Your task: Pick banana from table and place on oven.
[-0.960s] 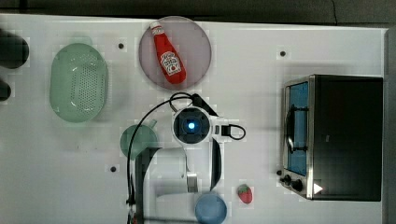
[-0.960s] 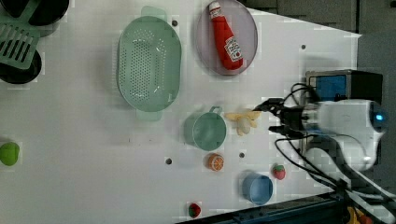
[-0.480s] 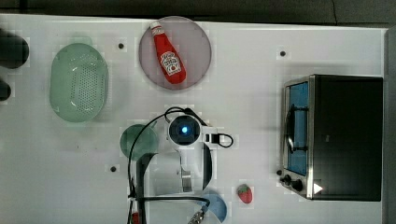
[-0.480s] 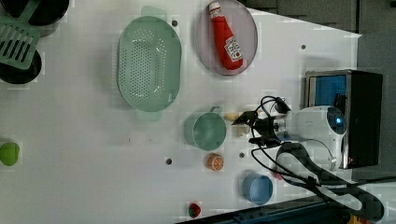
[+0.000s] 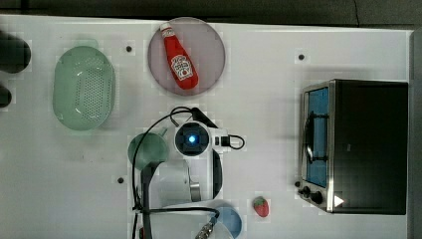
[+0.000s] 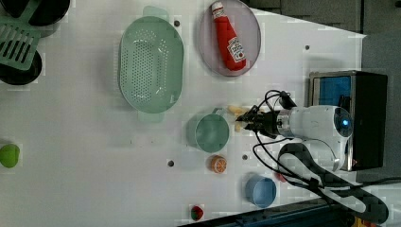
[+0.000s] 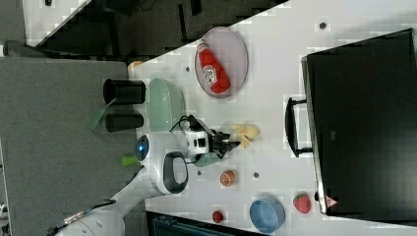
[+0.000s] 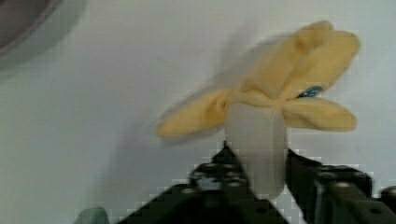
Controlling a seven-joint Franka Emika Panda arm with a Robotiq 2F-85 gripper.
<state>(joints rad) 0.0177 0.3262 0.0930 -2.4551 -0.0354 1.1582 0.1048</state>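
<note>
On the white table (image 6: 94, 156), just beside the green cup (image 6: 208, 133), lies the banana (image 8: 275, 102); it looks plush, so probably light, soft and squashy. Its pale peeled end sits between the hand's (image 8: 256, 175) fingers, which seem clamped on it, a sensible place to hold. In the left view the arm reaches low, hand (image 6: 249, 120) at table level.

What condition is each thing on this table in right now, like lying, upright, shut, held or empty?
banana: peeled, gripped at its pale end, on the table.
gripper: closed on the banana.
ketchup bottle: lying on the plate.
oven: door shut, top bare.
colander: empty.
green cup: upright, empty.
blue bowl: upright, empty.
</note>
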